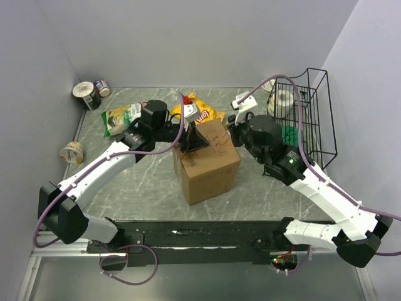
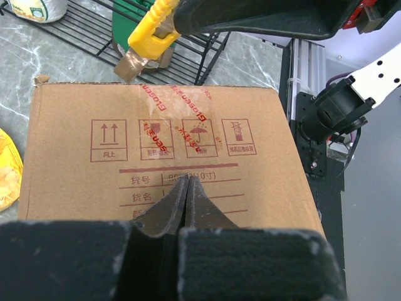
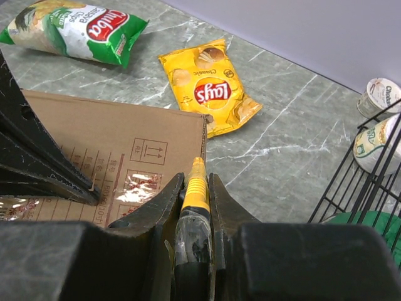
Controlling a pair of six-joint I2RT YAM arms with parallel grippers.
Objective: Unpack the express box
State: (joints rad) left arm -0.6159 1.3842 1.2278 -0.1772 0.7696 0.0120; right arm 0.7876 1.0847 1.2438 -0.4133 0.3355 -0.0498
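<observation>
Yellow cutter [image 3: 196, 185] tip near express box [image 3: 125, 135] edge.

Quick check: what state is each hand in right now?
Left hand: closed, empty, tips over the express box.
Right hand: closed on a yellow cutter.

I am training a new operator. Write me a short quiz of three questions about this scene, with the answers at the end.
1. True or false: the flaps of the express box are already open.
2. What does the right gripper hold? A) a yellow cutter B) a spoon C) nothing
3. Fill in: the shut left gripper has its tips over the box's ____ face.
Key: 1 false; 2 A; 3 top.
</observation>
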